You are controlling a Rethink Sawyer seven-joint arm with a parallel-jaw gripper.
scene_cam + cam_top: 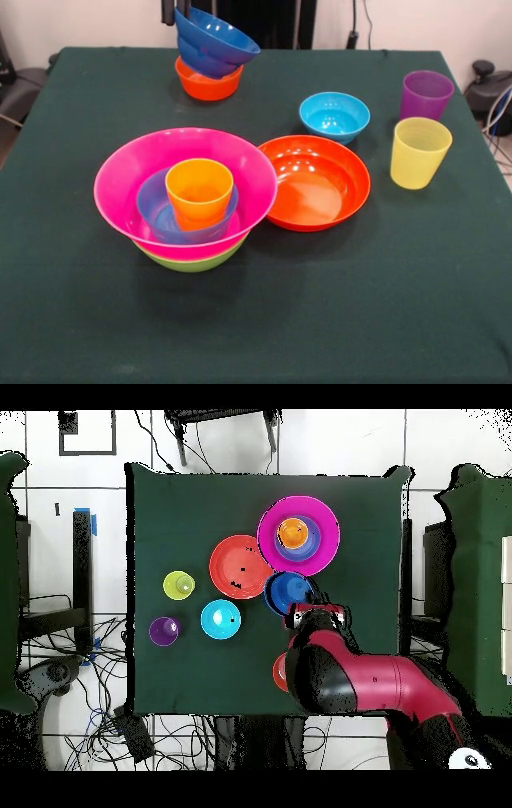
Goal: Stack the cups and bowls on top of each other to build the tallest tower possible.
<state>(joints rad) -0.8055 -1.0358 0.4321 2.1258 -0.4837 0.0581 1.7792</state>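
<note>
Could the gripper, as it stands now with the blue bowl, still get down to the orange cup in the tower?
Probably not yet. The gripper seems shut on the tilted blue bowl, so it is occupied. The orange cup itself stands open from above in the small bowl inside the pink bowl; nothing covers it.

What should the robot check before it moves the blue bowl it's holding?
1. Grip: gripper pinches the dark blue bowl by its rim; ok, though the bowl hangs tilted.
2. Bowl clear of the small orange bowl below: cannot tell.
3. Tower steady: pink bowl sits level in the lime green bowl; ok.
4. Landing spot: orange cup stands upright on top; probably a narrow seat, not ok.
5. Path: shallow orange bowl beside the tower is low; ok.
</note>
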